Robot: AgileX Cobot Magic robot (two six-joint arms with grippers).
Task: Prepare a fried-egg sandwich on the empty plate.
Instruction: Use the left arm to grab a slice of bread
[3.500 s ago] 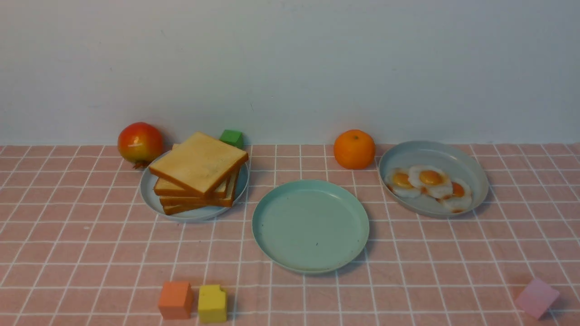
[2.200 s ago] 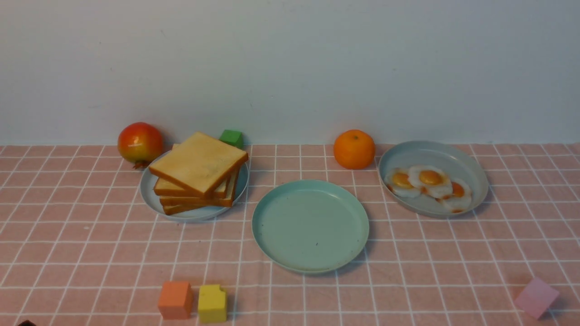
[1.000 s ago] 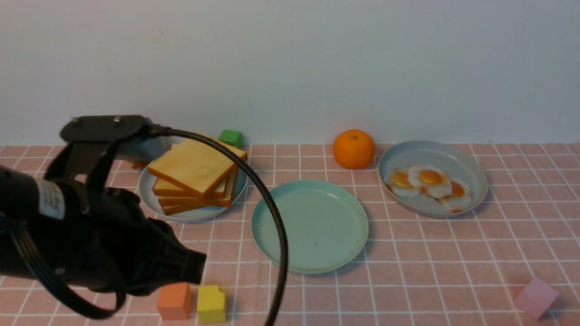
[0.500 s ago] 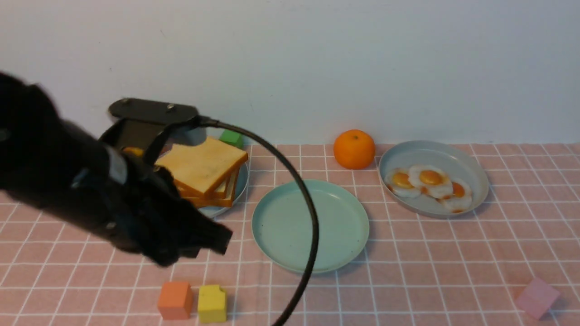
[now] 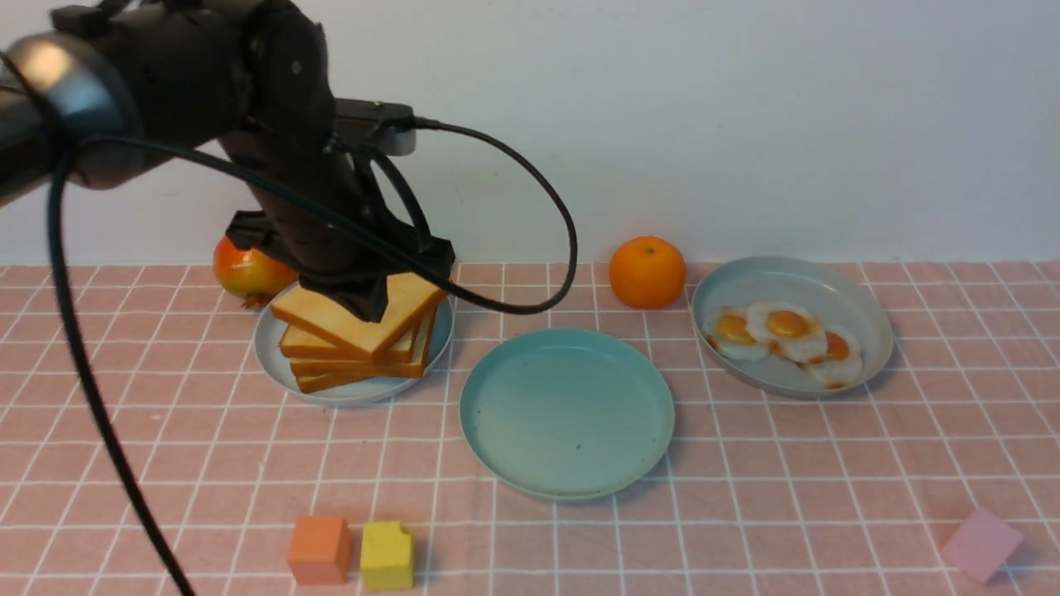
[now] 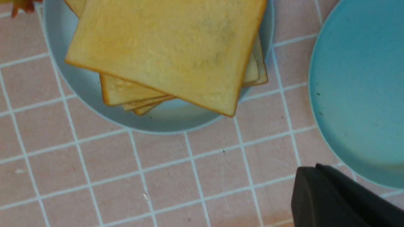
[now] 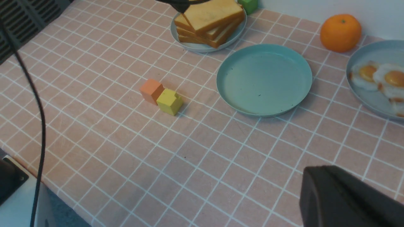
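Several toast slices (image 5: pixel 331 327) are piled on a pale blue-grey plate (image 5: pixel 273 358) at the left. My left gripper (image 5: pixel 371 308) hangs well above the table, in front of the toast pile, shut and holding nothing; it does not touch the bread. In the left wrist view the pile (image 6: pixel 170 50) fills the top and the shut left gripper (image 6: pixel 311 171) shows in a corner. The empty mint-green plate (image 5: pixel 567 414) lies mid-table. Three fried eggs (image 5: pixel 787 324) lie in a grey-blue dish (image 5: pixel 869 319) at the right. The right gripper (image 7: pixel 315 173) is shut and empty above the near cloth, outside the front view.
An orange (image 5: pixel 648 271) sits behind the mint plate and a red fruit (image 5: pixel 240 273) behind the toast plate. An orange cube (image 5: pixel 319 548) and a yellow cube (image 5: pixel 387 555) stand near the front edge, a pink cube (image 5: pixel 981 542) at front right, a green cube (image 7: pixel 249 4) behind the toast.
My left arm has swung in from the near left, risen, and now hangs in front of the toast pile. Toast, plates and eggs have not moved.
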